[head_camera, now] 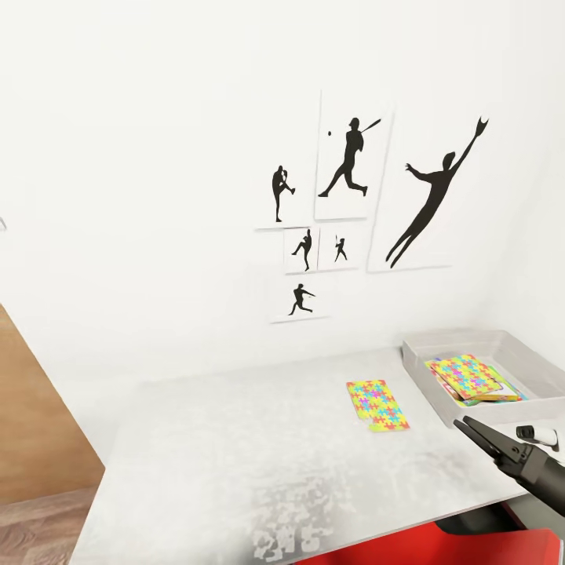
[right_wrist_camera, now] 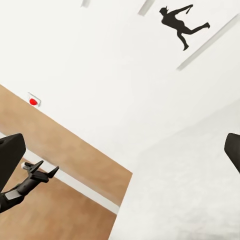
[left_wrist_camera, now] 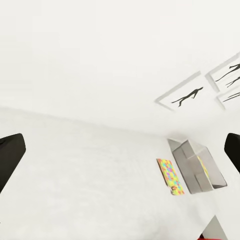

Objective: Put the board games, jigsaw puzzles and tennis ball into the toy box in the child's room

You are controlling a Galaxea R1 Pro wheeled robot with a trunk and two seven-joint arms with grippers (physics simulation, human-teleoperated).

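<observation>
The right gripper [head_camera: 473, 428] hovers empty above the table's [head_camera: 235, 439] near edge, fingers wide open; the left gripper [left_wrist_camera: 120, 150] is spread wide, holding nothing; one jigsaw puzzle [head_camera: 377, 404] lies flat just beside the toy box [head_camera: 502, 345], another toy [head_camera: 469, 375] inside it

Matt, pale surfaces almost everywhere I look.

The desk [head_camera: 235, 447] top looks matt, pale grey and faintly speckled. The toy box [head_camera: 439, 392] reads as smooth grey plastic, the jigsaw puzzle [head_camera: 377, 404] as flat printed card. My right claw [head_camera: 480, 436] is matt black. The floor [head_camera: 39, 526] shows wood grain.
</observation>
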